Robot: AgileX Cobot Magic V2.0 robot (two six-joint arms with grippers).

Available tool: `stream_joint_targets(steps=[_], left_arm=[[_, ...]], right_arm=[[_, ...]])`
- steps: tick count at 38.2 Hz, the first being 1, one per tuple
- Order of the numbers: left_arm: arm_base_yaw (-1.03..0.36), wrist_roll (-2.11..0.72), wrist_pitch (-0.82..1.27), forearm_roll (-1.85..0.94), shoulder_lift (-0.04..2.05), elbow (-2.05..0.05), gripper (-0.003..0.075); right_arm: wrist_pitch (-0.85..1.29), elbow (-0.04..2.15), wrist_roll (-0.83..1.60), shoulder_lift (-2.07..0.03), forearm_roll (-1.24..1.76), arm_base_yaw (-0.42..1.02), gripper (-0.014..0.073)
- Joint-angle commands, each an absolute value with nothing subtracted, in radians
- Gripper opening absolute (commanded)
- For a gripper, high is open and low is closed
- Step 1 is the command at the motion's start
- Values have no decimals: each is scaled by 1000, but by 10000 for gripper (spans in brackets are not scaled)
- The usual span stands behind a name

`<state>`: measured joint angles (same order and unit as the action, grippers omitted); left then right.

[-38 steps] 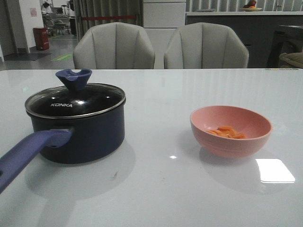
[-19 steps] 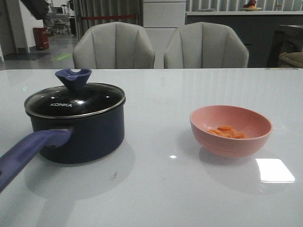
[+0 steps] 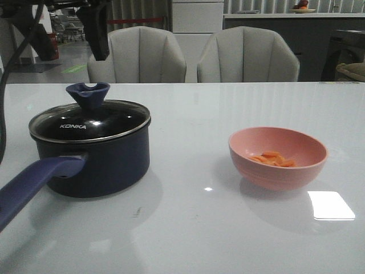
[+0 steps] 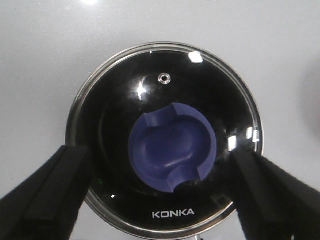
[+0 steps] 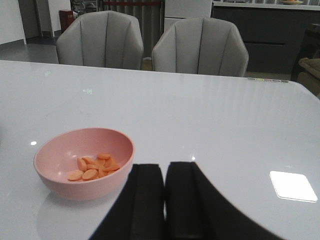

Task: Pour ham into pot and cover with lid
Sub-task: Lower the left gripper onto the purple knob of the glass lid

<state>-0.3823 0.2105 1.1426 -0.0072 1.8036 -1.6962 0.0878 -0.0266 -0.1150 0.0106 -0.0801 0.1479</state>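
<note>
- Hovering above the lid point(image 4: 165, 145), the left gripper point(image 4: 165, 200) is spread wide.
- Lid sits on the pot point(image 3: 97, 157).
- Ham point(image 5: 94, 167) lies in the pink bowl point(image 5: 55, 155).
- Right gripper point(image 5: 165, 200) is pressed together, empty.

The front view looks low and level across the table point(image 3: 188, 228) toward two chairs point(image 3: 194, 54). The left wrist view stares straight down, close, onto the lid point(image 4: 165, 95) (shared with front). The right wrist view faces forward, sharing the bowl point(image 5: 60, 155).
</note>
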Motion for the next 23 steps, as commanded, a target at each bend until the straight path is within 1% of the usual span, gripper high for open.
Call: stream_joint_targets(steps=[1,15,23], left_arm=[[-389,248,1156,0,1798,-1766,587],[-421,331,1129,25,1859,-1783,587],[-428,357,1156,33,1896,-1795,587]], right_arm=[[11,-22,-108,30,-97,146,169],[11,-22,-108,30,-97,146,169],[11,-22,-108,30,-97,146,169]])
